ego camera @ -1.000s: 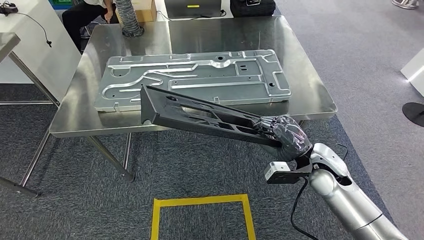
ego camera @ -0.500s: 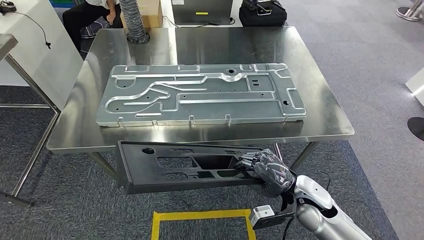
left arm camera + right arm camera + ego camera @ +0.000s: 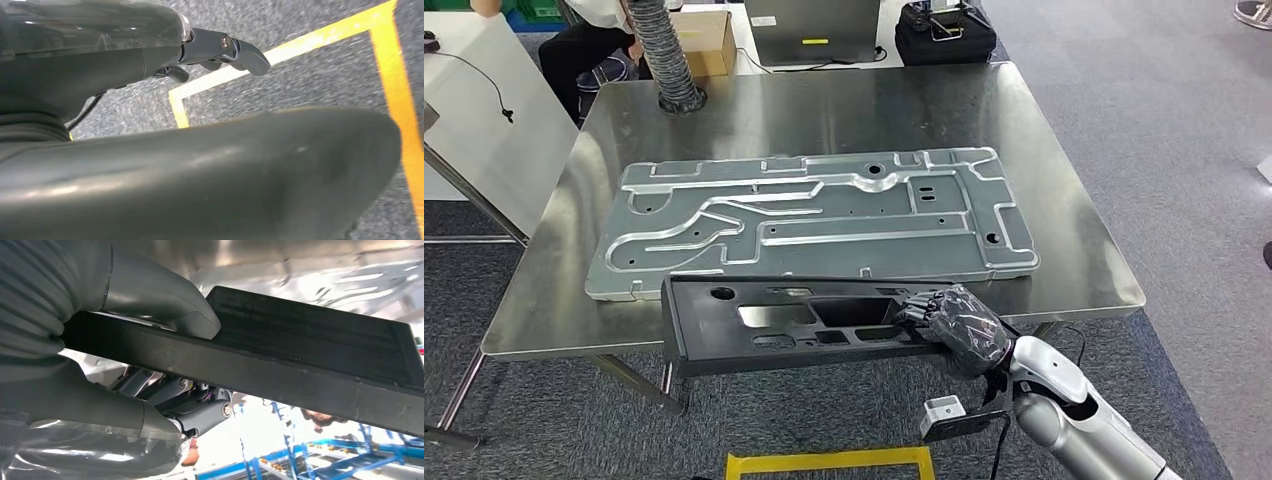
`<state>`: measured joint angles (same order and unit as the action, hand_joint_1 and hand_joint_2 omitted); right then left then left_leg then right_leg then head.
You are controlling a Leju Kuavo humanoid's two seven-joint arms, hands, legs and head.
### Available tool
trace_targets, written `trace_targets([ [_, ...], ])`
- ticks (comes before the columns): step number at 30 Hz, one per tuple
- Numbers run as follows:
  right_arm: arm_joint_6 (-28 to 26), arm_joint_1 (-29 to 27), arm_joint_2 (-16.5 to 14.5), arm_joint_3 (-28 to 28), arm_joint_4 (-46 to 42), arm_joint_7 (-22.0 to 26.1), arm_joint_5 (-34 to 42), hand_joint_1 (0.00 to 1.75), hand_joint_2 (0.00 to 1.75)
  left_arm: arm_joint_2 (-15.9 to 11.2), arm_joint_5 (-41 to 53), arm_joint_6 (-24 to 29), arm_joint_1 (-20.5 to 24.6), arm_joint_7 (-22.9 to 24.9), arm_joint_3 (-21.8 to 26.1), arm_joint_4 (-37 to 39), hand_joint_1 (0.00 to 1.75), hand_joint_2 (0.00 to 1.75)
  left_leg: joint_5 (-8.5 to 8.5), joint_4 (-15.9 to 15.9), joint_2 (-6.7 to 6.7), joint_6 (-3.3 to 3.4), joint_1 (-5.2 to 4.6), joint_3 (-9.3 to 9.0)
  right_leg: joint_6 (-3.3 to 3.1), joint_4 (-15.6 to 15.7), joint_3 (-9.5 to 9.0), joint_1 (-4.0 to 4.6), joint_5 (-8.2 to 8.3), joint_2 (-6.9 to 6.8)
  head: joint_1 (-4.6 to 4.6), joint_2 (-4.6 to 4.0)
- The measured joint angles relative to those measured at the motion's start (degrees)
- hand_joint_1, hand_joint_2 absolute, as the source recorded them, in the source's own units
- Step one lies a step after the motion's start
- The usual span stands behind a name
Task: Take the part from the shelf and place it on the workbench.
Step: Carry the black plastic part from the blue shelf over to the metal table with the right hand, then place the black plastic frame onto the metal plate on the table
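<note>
A long black part (image 3: 794, 325) with several cut-outs lies flat and level, its far side over the front edge of the steel workbench (image 3: 824, 100). My right hand (image 3: 959, 325) grips the part at its right end. In the right wrist view the thumb (image 3: 160, 300) presses one face of the part (image 3: 310, 355) and the fingers wrap under the other. A large silver stamped plate (image 3: 814, 220) lies on the bench just behind the part. My left hand (image 3: 215, 47) hangs over the carpet, holding nothing, its fingers apart from the thumb.
At the bench's far edge stand a ribbed hose (image 3: 664, 55), a cardboard box (image 3: 704, 35) and a black bag (image 3: 944, 30). A person (image 3: 584, 40) sits behind the far left corner. A white table (image 3: 484, 90) stands to the left. Yellow tape (image 3: 824, 462) marks the floor.
The part went from tilted above the plate to flat below the bench edge, then rose to overlap the front edge. The camera has shifted closer to the bench.
</note>
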<state>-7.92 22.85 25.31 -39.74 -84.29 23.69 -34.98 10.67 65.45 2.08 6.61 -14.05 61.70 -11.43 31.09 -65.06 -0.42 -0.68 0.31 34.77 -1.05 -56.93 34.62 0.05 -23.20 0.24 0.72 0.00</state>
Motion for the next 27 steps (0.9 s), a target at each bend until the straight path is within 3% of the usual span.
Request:
trace_targets([
  [2,0.1,1.0,0.6,0.4,0.0,-1.4,-1.3,1.75,1.75,0.0,0.2,-0.1,0.0,0.0,0.0,0.0,0.0,0.0,-4.43,5.8,0.05,0.64,-0.18,-1.05,0.49,-0.3,-0.5,0.08,-0.6,0.09,0.01,0.0],
  [3,0.2,1.8,1.1,0.7,0.0,-2.1,-2.0,1.75,1.75,0.0,0.3,-0.1,0.0,0.0,0.0,0.0,0.0,0.0,-5.22,7.0,0.06,1.05,-0.29,-1.15,0.83,-0.3,-0.49,0.12,-0.79,0.15,0.01,0.0],
  [7,3.5,6.9,4.2,2.4,-0.3,-4.1,-3.3,1.75,1.75,0.0,0.5,-0.3,0.1,0.0,-0.2,0.0,0.0,0.0,-6.23,7.7,0.11,2.44,-0.19,-1.47,2.28,-1.5,-0.07,0.0,-1.96,0.17,0.0,0.0],
  [8,4.6,8.7,5.0,2.7,-0.4,-4.4,-3.5,1.75,1.75,0.0,0.5,-0.4,0.2,0.0,-0.3,0.0,0.0,0.0,-6.4,7.9,0.15,2.68,-0.06,-1.6,2.63,-3.7,0.86,-0.1,-3.3,0.13,0.0,0.0],
  [11,6.8,12.6,6.3,2.9,-0.6,-5.2,-4.8,1.75,1.75,0.0,0.6,-0.7,0.4,0.0,-0.4,0.0,0.0,0.0,-6.29,7.9,0.2,2.98,-0.02,-1.68,3.51,-14.9,6.24,-0.63,-8.51,0.06,0.0,0.0],
  [12,7.5,13.4,6.5,2.8,-0.7,-5.6,-5.3,1.75,1.75,0.0,0.7,-0.8,0.4,0.0,-0.4,0.0,0.0,0.0,-6.22,7.9,0.16,2.97,-0.02,-1.73,3.67,-17.0,7.39,-0.79,-8.89,0.05,0.0,0.0],
  [13,8.2,14.2,6.8,2.5,-0.8,-6.1,-5.9,1.75,1.75,0.0,0.7,-0.9,0.3,0.0,-0.5,0.0,0.0,0.0,-6.12,7.9,0.1,2.92,-0.01,-1.81,3.77,-16.8,7.45,-0.94,-8.09,0.04,0.0,0.0],
  [14,8.8,15.2,7.0,2.3,-0.9,-6.5,-6.2,1.75,1.75,0.0,0.8,-1.0,0.3,0.0,-0.5,0.0,0.0,0.0,-5.98,7.9,0.04,2.82,0.0,-1.98,3.79,-14.2,6.31,-1.07,-6.26,0.01,0.0,0.0],
  [16,9.8,17.5,7.5,1.9,-1.0,-7.4,-6.3,1.75,1.75,0.0,0.9,-1.1,0.4,0.0,-0.6,0.0,0.0,0.0,-5.58,7.7,-0.05,2.45,-0.12,-2.32,3.63,-5.7,2.32,-1.13,-2.24,-0.09,0.0,0.0],
  [18,10.5,19.9,7.9,1.5,-0.9,-7.9,-5.8,1.75,1.75,0.0,1.0,-1.1,0.4,-0.1,-0.7,0.0,0.0,0.0,-5.24,7.6,-0.08,1.93,-0.3,-2.43,3.09,-0.9,0.09,-0.88,-0.81,-0.07,0.0,0.0],
  [22,11.0,23.0,8.9,0.5,-0.1,-8.2,-4.1,1.75,1.75,0.0,1.0,-1.1,0.4,-0.1,-0.7,0.0,0.0,0.0,-4.31,6.8,-0.02,0.71,-0.22,-2.2,1.63,-0.1,-0.27,-0.86,-1.02,-0.02,0.0,0.0],
  [24,11.0,24.3,9.1,0.2,0.7,-8.2,-3.9,1.75,1.75,0.0,1.0,-1.1,0.4,-0.1,-0.7,0.0,0.0,0.0,-1.78,2.1,0.05,0.28,-0.09,0.05,0.95,0.2,-0.61,-0.95,-1.07,-0.14,0.0,0.0],
  [26,11.1,25.4,9.1,-0.4,1.8,-8.2,-4.0,1.75,1.75,0.0,1.0,-1.2,0.4,0.0,-0.7,0.0,0.0,0.0,1.29,-5.7,0.06,0.08,-0.02,4.23,0.57,0.1,-0.72,-0.79,-1.31,-0.15,0.0,0.0],
  [27,11.2,25.8,9.1,-0.8,2.5,-8.2,-4.1,1.75,1.75,0.0,1.0,-1.2,0.3,0.0,-0.7,0.0,0.0,0.0,1.73,-8.3,0.06,0.03,0.01,5.89,0.52,0.1,-0.8,-0.71,-1.46,-0.15,0.0,0.0],
])
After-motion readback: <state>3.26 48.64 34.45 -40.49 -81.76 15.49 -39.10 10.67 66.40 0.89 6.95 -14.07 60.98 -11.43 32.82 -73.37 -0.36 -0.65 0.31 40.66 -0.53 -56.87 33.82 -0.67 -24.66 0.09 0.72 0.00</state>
